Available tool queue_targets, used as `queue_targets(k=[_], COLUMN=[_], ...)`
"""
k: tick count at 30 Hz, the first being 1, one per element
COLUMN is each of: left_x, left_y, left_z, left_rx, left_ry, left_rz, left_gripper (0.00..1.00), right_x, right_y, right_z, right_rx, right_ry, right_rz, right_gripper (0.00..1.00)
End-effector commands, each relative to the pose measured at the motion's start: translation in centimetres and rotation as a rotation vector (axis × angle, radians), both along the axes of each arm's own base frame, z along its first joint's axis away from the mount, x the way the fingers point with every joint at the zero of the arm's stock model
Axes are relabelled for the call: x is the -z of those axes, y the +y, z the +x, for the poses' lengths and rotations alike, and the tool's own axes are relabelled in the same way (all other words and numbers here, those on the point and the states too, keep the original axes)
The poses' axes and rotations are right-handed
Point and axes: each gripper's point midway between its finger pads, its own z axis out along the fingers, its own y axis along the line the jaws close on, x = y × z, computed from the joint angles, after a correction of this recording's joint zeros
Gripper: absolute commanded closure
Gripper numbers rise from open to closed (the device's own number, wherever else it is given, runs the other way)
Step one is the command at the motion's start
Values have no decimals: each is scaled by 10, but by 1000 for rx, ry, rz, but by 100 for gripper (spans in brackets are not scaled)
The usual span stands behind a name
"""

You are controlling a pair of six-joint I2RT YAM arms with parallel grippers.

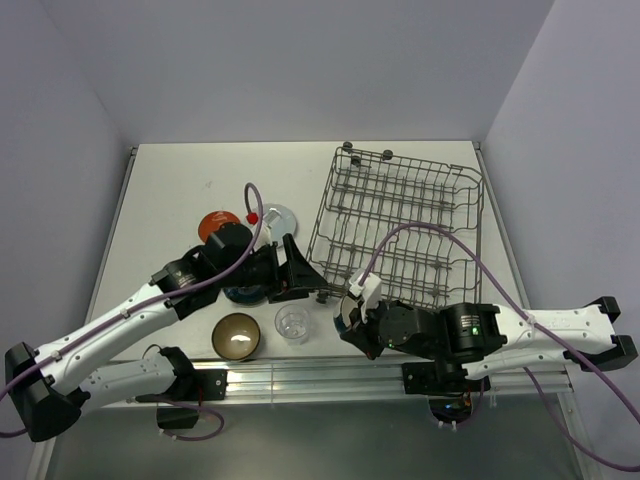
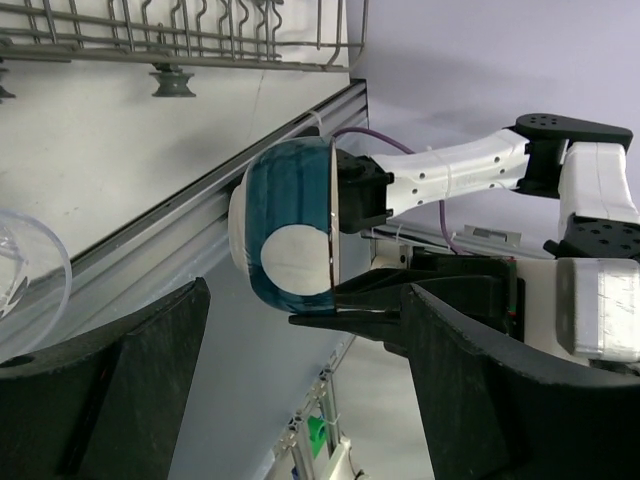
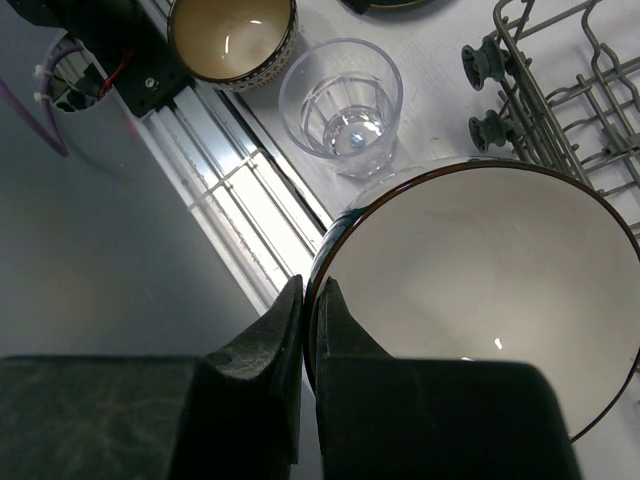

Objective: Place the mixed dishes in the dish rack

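Observation:
My right gripper [image 3: 310,300] is shut on the rim of the cream/teal bowl [image 3: 480,270] and holds it off the table just in front of the dish rack's [image 1: 400,215] near left corner. The bowl also shows in the left wrist view [image 2: 285,225], tipped on its side. My left gripper [image 1: 312,280] is open and empty, over the table between the dark teal plate [image 1: 243,294] and the rack. The clear glass cup [image 1: 293,323] and the brown bowl [image 1: 237,335] stand near the front edge. A red-orange plate [image 1: 213,222] and a pale blue plate [image 1: 279,215] lie behind the left arm.
The rack's wheeled feet [image 3: 485,62] stand close to the held bowl. The aluminium rail [image 1: 330,375] runs along the table's front edge, right beside the cup [image 3: 345,105] and brown bowl [image 3: 232,35]. White walls close in the table on three sides.

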Motion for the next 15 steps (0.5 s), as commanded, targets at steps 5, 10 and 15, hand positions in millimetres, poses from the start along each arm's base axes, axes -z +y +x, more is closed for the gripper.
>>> queue_targets(k=[5,10,15], left_x=[-9,13,35], left_y=[-6,-3,5], left_z=[-9,-3,12], left_rx=[40,28,-27], left_ry=[-48,-129,-203], left_rz=[-45,132,231], left_gripper=[18,21,27], right_x=[-37,-31,-33], right_y=[19,22,24], right_z=[6,3,-9], right_rx=[-9,-36,-103], right_ry=[-67,-64,-32], right_rz=[53,-8,-3], right_gripper=[100,100,100])
